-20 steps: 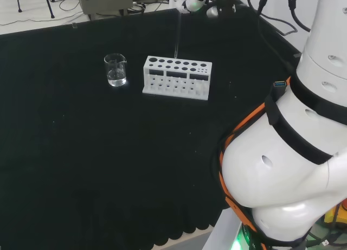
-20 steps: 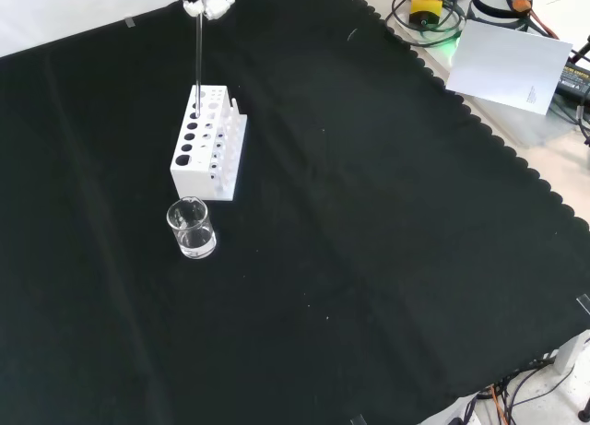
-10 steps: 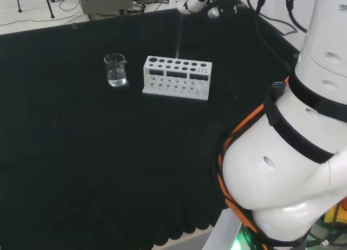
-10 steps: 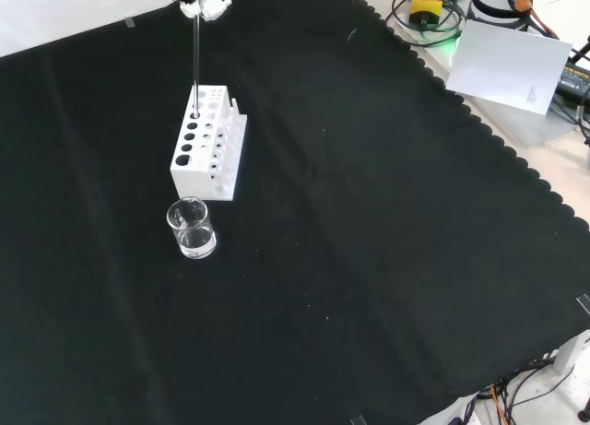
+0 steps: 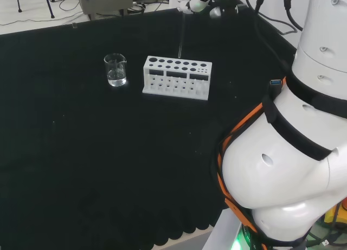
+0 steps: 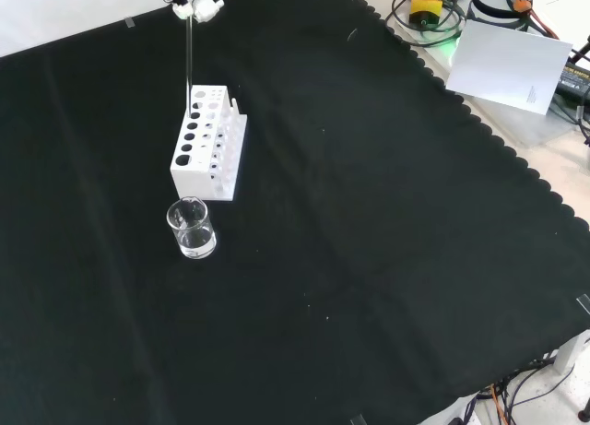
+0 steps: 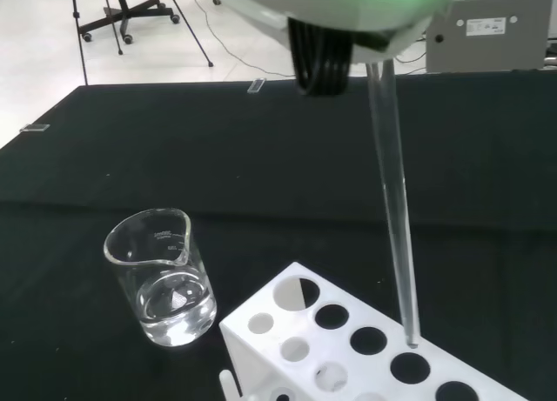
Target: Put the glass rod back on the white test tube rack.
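At the left of the head view a small glass beaker (image 5: 115, 70) stands on the black worktop (image 5: 81, 152), holding a little clear liquid, with the white rack (image 5: 177, 77) a short way to its right. Above the rack's far side the glass rod (image 5: 180, 40) hangs nearly upright, its top pinched in the curled fingers of the hand (image 5: 196, 0) at the view's upper edge. To the right of all this rise the arm's own white links.

From the wrist view the rod's lower tip (image 7: 412, 338) hovers just over the rack's top face, close beside one of the large holes (image 7: 409, 367) in the outer row; it looks clear of the hole and not yet entered, though the glass is hard to trace against the white.

The step in hand seems to be lining the rod up over a hole before lowering it. The next move likely calls for a small sideways correction to centre the tip, then a straight descent with the rod kept upright, and only then letting go.
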